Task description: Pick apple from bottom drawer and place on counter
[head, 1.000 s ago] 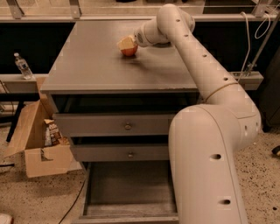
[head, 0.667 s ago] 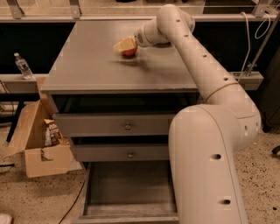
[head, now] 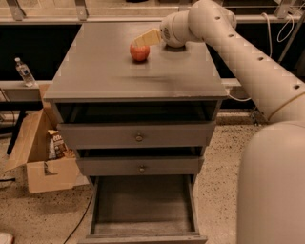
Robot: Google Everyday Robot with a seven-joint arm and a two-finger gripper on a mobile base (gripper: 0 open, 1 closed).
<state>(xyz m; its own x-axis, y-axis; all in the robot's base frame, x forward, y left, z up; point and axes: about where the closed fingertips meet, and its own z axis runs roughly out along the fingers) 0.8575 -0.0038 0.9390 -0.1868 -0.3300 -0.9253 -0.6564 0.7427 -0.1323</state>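
The red apple (head: 139, 52) sits on the grey counter (head: 100, 76), toward its back middle, with nothing gripping it. My gripper (head: 143, 40) hangs just above and behind the apple, at the end of the white arm reaching in from the right. It is open, and one pale finger (head: 147, 36) shows over the apple's top. The bottom drawer (head: 143, 205) is pulled out at the cabinet's foot, and its flat floor is bare.
Two shallower drawers with brass knobs (head: 138, 137) stand slightly open above the bottom drawer. An open cardboard box (head: 40, 157) lies on the floor at the left. A water bottle (head: 23, 71) stands on a low shelf at the left. A pale ledge with brackets (head: 81, 12) runs behind the counter.
The gripper has let go of the apple and drawn back up and to the right. The apple stays where it was on the counter.
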